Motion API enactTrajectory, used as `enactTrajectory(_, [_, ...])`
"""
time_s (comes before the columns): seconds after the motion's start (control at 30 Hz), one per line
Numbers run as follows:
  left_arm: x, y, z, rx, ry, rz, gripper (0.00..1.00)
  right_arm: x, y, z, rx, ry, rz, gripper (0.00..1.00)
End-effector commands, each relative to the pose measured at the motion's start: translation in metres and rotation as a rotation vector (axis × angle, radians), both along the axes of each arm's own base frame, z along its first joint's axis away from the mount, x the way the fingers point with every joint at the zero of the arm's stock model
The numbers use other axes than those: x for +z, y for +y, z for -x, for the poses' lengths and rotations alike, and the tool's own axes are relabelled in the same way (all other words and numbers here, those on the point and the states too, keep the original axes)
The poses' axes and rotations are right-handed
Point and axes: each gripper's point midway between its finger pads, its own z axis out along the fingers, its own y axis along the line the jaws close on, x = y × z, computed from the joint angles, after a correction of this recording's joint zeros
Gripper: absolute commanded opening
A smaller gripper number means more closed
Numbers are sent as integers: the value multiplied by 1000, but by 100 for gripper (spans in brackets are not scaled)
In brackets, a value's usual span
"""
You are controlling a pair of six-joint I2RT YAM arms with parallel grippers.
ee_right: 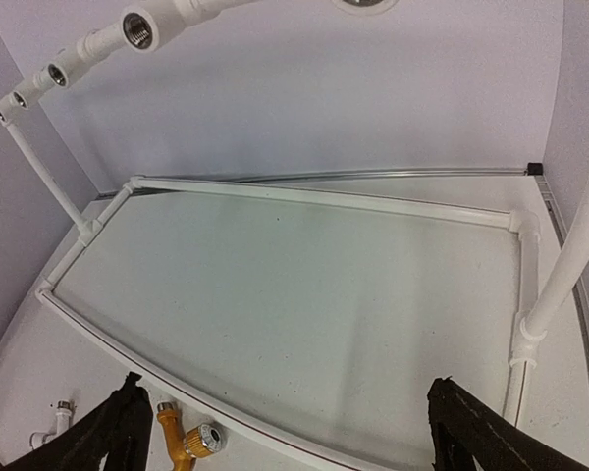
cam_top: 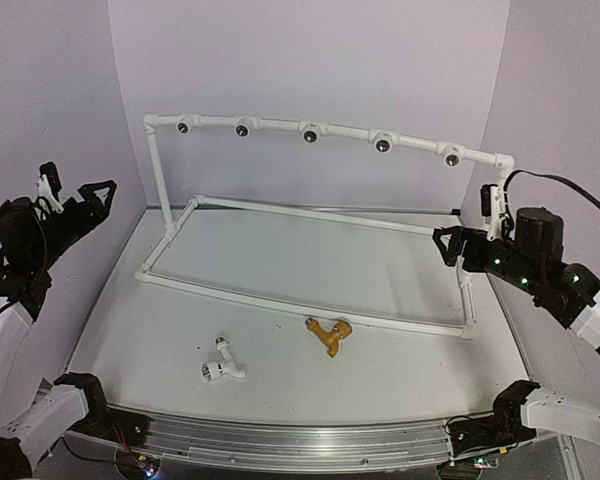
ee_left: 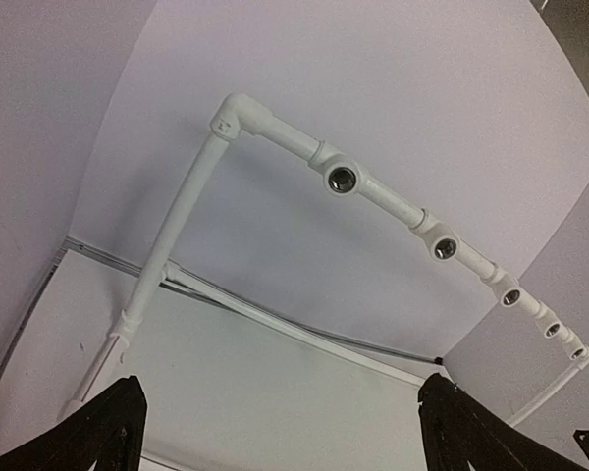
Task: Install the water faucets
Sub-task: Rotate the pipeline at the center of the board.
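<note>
1. White water faucet (cam_top: 223, 364) is lying loose on the worktop (cam_top: 310, 250), in front of the near base rail of the pipe frame (cam_top: 170, 180) and toward the left side.
2. The yellow-orange water faucet (cam_top: 329, 334) is lying to its right and slightly farther back, just beside that near rail. Whether it is touching the rail cannot be told. The two faucets are resting apart from each other.
3. The pipe frame is standing on the worktop with its rectangular base lying flat. Posts are rising at the left and right, and they are carrying a top rail along the back.
5. Five round dark sockets (cam_top: 310, 134) are facing forward along the top rail, well above both faucets.
6. The left end effector (cam_top: 77, 190) is hovering raised at the left edge, clear of the frame. Its jaws are spreading wide and gripping nothing. Its wrist camera is looking up at the top rail and the left post.
7. The right end effector (cam_top: 452, 248) is hovering at the right side, near the frame's right post. Its jaws are likewise standing wide apart and released, with nothing between them.
8. In the right wrist view both faucets are showing at the lower left, beside the left finger (ee_right: 108, 437).
</note>
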Motion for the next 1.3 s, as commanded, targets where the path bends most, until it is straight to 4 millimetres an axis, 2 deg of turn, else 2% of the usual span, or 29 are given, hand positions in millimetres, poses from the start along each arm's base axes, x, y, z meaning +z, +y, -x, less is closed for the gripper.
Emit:
enactTrajectory(0.0, [-25,-25,-6,-162,102,81,100,-22,16,-12,42,107,7,98])
enactTrajectory(0.2, [-88,-47,-26,-260,324,167,100,-47,42,-19,136,176,-37,98])
enactTrajectory(0.27, [-110,-63,-35,-295,406,169,100,-54,47,-22,151,196,-44,98])
enactTrajectory(0.37, [-137,-97,-49,-349,523,114,100,-72,50,-28,146,250,-31,98])
enactTrajectory(0.43, [-158,-108,-62,-338,601,75,100,-87,49,-33,120,302,-13,98])
enactTrajectory(0.53, [-184,-108,-84,-275,682,50,100,-109,41,-37,58,354,15,98])
enactTrajectory(0.67, [-191,-105,-115,-220,684,26,100,-128,33,-42,11,384,68,98])
enactTrajectory(0.77, [-208,-110,-141,-212,715,19,100,-138,27,-49,-43,405,96,98])
enactTrajectory(0.87, [-234,-109,-162,-174,787,20,100,-146,3,-58,-169,432,121,98])
enactTrajectory(0.97, [-264,-95,-174,-72,871,-38,100,-163,-33,-65,-290,514,77,98])
enactTrajectory(1.1, [-296,-74,-170,19,954,-148,100,-180,-71,-66,-403,582,91,98])
enactTrajectory(1.27, [-319,-70,-156,11,1007,-219,100,-193,-110,-63,-507,626,126,98])
